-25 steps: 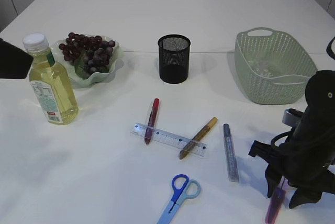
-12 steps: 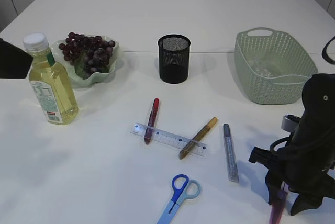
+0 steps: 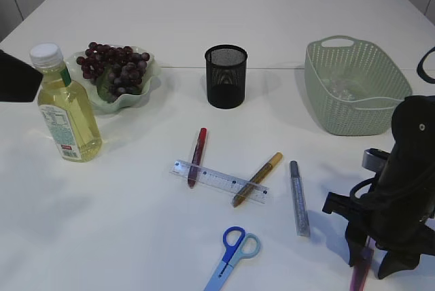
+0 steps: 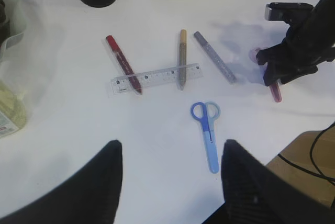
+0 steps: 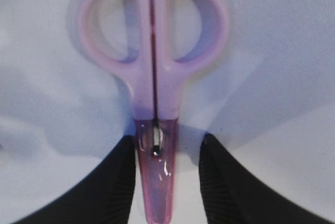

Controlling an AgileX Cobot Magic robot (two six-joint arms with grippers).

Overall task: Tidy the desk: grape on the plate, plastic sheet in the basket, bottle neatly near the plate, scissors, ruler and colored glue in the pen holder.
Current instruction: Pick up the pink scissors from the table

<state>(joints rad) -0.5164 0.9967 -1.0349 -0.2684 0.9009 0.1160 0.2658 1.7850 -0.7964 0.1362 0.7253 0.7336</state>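
Right wrist view looks straight down on the pink scissors (image 5: 153, 93), whose sheathed blade sits between the two dark fingers (image 5: 116, 182) of the right gripper (image 5: 159, 182); the fingers stand just beside the sheath on either side, and whether they already press on it cannot be told. In the exterior view this right gripper (image 3: 370, 267) is down at the near right corner of the white worktop (image 3: 136, 236), the pink tip showing between its fingers. Just to its left lies a grey glitter glue pen (image 3: 299, 198), then a gold glue pen (image 3: 257, 179) crossing the right end of the clear ruler (image 3: 219, 180) and a red glue pen (image 3: 197, 156) crossing its left end. Blue scissors (image 3: 232, 257) lie near the front edge below the ruler. Farther back stand the black mesh pen holder (image 3: 225, 77) and, to the right, the green basket (image 3: 353, 87) with something clear inside. At the far left the grapes (image 3: 112, 66) rest on the green plate (image 3: 139, 97), with the bottle (image 3: 64, 107) of yellow liquid upright just in front of it. Left wrist view shows the left gripper (image 4: 170, 182) hanging high over the worktop with its fingers spread wide and nothing between them.
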